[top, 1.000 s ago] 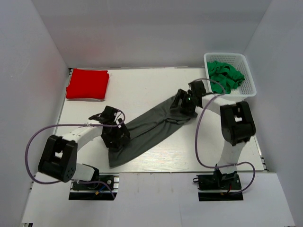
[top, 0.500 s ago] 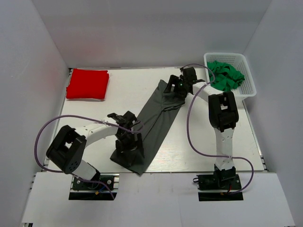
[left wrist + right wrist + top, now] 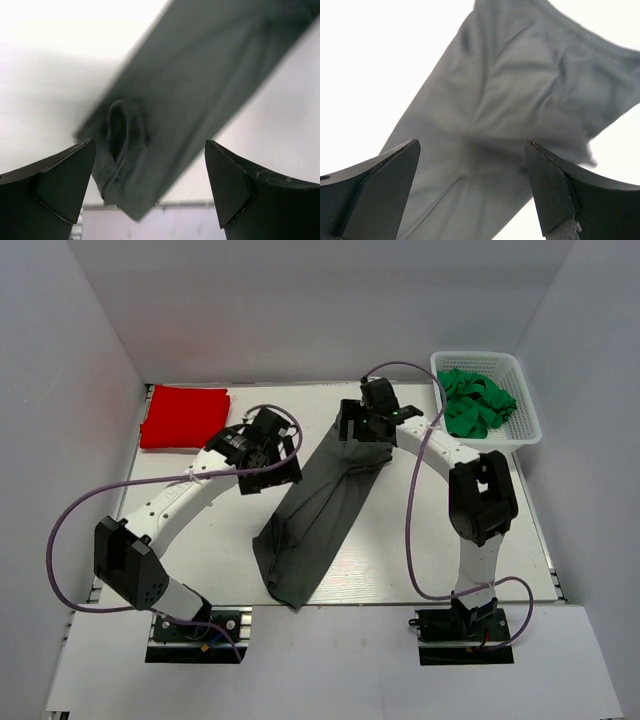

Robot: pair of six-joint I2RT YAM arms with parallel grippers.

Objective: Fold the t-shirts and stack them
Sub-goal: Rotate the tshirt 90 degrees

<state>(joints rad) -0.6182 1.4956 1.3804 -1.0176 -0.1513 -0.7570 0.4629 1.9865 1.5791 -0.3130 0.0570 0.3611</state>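
The dark charcoal t-shirt (image 3: 318,510) lies as a long narrow strip running from the far middle of the table to its near edge. It also shows in the left wrist view (image 3: 200,80) and the right wrist view (image 3: 520,100). The red t-shirt (image 3: 185,418) lies folded flat at the far left corner. My left gripper (image 3: 272,462) is open and empty, above the table just left of the strip (image 3: 150,145). My right gripper (image 3: 358,426) is open over the strip's far end (image 3: 472,144) and holds nothing.
A white basket (image 3: 478,357) holding green cloth (image 3: 478,402) stands at the far right corner. White walls close in the table on three sides. Both arms' cables loop over the table's left and right parts.
Both grippers have let go of the grey shirt. The left gripper moved from the shirt's near end toward the far left. The right gripper carried the far end farther back, then opened.
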